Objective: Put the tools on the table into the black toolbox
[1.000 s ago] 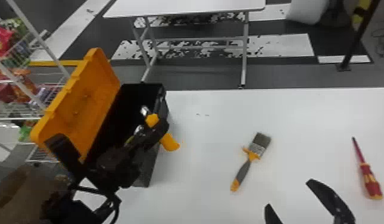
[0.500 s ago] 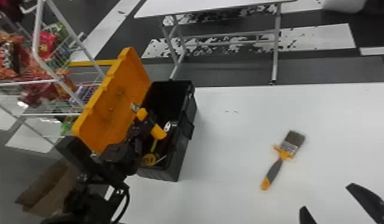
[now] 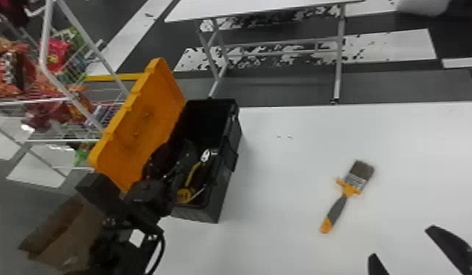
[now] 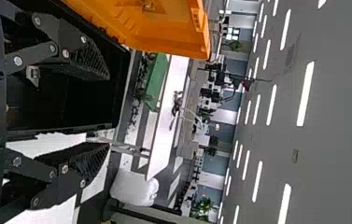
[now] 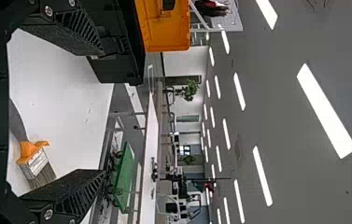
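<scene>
Released now from the left jaws (image 4: 108, 112), spread wide and empty, the orange-handled tool is presumably dropped into the black toolbox (image 3: 224, 186), so attention can be turned to the paintbrush (image 3: 337, 209) lying on the bench (image 3: 282, 175) near the right jaws (image 3: 401, 241), likewise parted and empty.

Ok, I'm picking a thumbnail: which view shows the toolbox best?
The head view: toolbox, raised lid and tools inside show together. Left wrist view: partial lid, dark interior. Right wrist view: partial lid, outer wall.
</scene>
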Tool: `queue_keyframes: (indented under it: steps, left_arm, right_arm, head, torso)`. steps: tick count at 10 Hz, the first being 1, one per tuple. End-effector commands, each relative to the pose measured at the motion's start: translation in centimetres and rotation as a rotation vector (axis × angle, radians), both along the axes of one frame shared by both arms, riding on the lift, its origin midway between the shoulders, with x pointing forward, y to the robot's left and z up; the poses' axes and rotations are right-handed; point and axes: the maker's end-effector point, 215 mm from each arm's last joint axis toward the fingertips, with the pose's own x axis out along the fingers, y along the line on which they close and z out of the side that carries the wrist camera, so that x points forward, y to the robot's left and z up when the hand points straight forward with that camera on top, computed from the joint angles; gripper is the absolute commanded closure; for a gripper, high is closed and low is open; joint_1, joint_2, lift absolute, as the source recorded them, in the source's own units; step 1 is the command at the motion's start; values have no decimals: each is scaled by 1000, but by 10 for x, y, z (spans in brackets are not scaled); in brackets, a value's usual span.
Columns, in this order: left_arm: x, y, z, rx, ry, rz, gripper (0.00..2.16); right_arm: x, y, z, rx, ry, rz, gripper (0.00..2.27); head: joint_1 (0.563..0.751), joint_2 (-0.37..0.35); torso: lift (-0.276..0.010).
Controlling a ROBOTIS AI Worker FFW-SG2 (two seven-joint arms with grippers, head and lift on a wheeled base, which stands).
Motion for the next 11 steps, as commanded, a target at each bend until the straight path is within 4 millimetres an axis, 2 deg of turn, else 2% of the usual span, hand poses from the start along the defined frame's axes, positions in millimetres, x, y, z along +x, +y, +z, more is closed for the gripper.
queue_keyframes:
  steps: [1, 2, 4, 5, 6, 8, 11]
  left_arm:
    - [-2, -10, -2, -9, 3, -20, 19]
    - [-4, -18, -4, -6, -4, -30, 19]
    - [-15, -39, 7, 15, -102, -48, 19]
    - [-21, -51, 2, 18, -112, -61, 19]
    - [-29, -54, -11, 7, -99, -51, 19]
    - [-45, -53, -21, 19, -100, -6, 19]
    - [-63, -55, -35, 36, -76, 19, 19]
  right_arm:
    - [1, -1, 0, 1, 0, -4, 120]
    - [2, -2, -2, 0, 9, -9, 120]
    - [12, -3, -20, 3, 84, -37, 124]
    - [19, -2, -28, 7, 124, -59, 127]
    - [25, -1, -40, 3, 178, -79, 127]
    - [36, 9, -56, -19, 261, -92, 144]
    - [47, 33, -81, -70, 395, -108, 144]
  head:
    - [695, 350]
    - [695, 350]
    - [695, 350]
    - [695, 350]
    - [695, 350]
    - [695, 350]
    - [695, 350]
  torso:
    - [-75]
    - [-75]
    - [-75]
    - [-75]
    - [-75]
    - [-75]
    - [-75]
